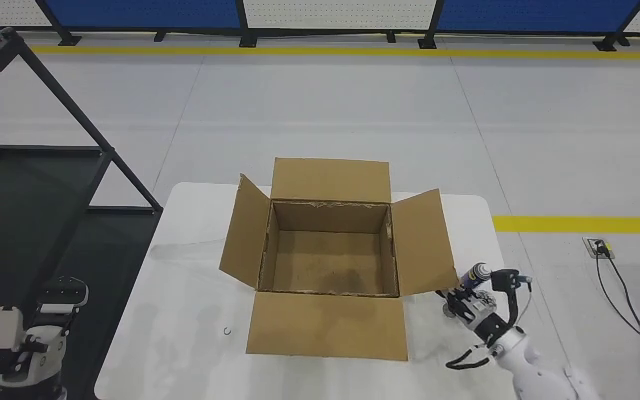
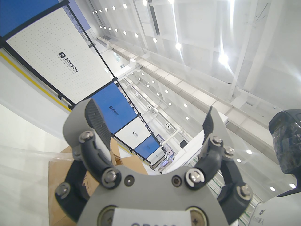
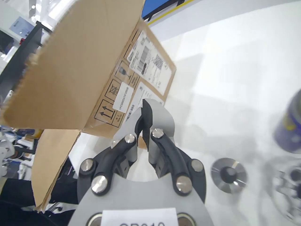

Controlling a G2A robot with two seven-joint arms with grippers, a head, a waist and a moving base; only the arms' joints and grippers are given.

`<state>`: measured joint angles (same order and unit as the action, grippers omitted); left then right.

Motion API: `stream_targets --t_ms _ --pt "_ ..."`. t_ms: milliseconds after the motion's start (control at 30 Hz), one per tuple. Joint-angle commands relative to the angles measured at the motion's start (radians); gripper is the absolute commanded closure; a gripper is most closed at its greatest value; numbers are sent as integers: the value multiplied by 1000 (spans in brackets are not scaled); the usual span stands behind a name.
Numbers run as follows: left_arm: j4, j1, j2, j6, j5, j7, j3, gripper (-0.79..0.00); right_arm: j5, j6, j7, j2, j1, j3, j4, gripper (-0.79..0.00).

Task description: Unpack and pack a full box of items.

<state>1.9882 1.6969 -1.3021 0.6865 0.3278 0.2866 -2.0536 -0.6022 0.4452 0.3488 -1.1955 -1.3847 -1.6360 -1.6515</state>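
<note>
Brown cardboard box (image 1: 330, 325), flaps splayed for access, empty; right gripper (image 3: 144, 116) closed on nothing nr it; left gripper (image 2: 150, 121) spread wide, empty.

Item 1: brown corrugated cardboard box (image 1: 330, 262), upright at the centre of the white table (image 1: 190, 300), top open.
- Flaps: the 12 o'clock flap is tilted back, the 3 and 9 o'clock flaps are splayed up and outward, and the 6 o'clock flap lies out flat.
- Interior: the inner floor is exposed and darkly smudged.
- Outside: white labels and printed handling symbols on the 3 o'clock wall.

Item 2: dark blue cylindrical can (image 3: 288, 128), standing on the table at 4 o'clock of the box, apart from it.
</note>
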Motion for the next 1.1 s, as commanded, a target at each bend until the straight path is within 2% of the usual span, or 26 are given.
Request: stream_targets --t_ms 0,100,133,167,200,233,800,1067 --pt "0 0 0 0 0 0 0 -785 -51 -28 -30 4 -53 -44 -72 0" --pt "0 0 0 0 0 0 0 -785 -96 -43 -31 11 -110 -93 -146 0" --pt "0 0 0 0 0 0 0 -785 -98 -48 -32 12 -125 -112 -162 -129" --pt "0 0 0 0 0 0 0 -785 -104 -56 -29 14 -140 -129 -177 -376" --pt "0 0 0 0 0 0 0 -785 -113 -63 -24 16 -155 -146 -194 -720" --pt "0 0 0 0 0 0 0 -785 -120 -68 -18 17 -165 -156 -204 -785" --pt "0 0 0 0 0 0 0 -785 -133 -68 -23 18 -156 -152 -197 -785" --pt "0 0 0 0 0 0 0 -785 -342 154 24 46 -133 -193 -176 -785"
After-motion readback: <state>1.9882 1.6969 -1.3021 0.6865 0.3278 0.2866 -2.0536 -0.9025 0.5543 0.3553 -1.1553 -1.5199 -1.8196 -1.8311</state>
